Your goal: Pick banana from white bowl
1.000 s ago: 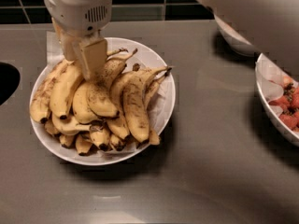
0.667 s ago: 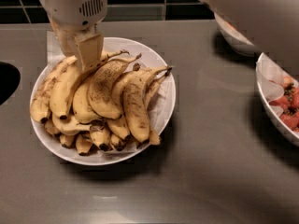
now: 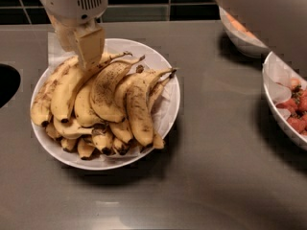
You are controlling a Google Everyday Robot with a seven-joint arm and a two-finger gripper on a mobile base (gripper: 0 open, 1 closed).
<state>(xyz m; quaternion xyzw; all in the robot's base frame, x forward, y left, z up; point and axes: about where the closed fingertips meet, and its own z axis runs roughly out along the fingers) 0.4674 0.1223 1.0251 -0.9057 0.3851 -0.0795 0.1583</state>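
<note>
The white bowl (image 3: 169,75) is wide and shallow, lined with crumpled white paper, and holds a pile of several bananas. The banana (image 3: 67,92) is long, plump and mostly clean yellow, on the left of the pile, with its black tip low and its thin curved stem reaching up and right. My gripper (image 3: 79,49) hangs over the bowl's upper left. Its beige fingers (image 3: 91,44) sit part open at the banana's upper end, which is partly hidden behind them. A brown-speckled banana (image 3: 108,90) and a streaked one (image 3: 139,109) lie beside it.
A white bowl with red pieces (image 3: 288,104) stands at the right edge. Another white bowl (image 3: 240,35) is at the back right, partly covered by the arm's pale body (image 3: 268,8). A dark round opening (image 3: 7,83) is at the left edge. Dark tiles run along the back.
My gripper has moved only slightly at the banana pile. The bananas under it have shifted slightly.
</note>
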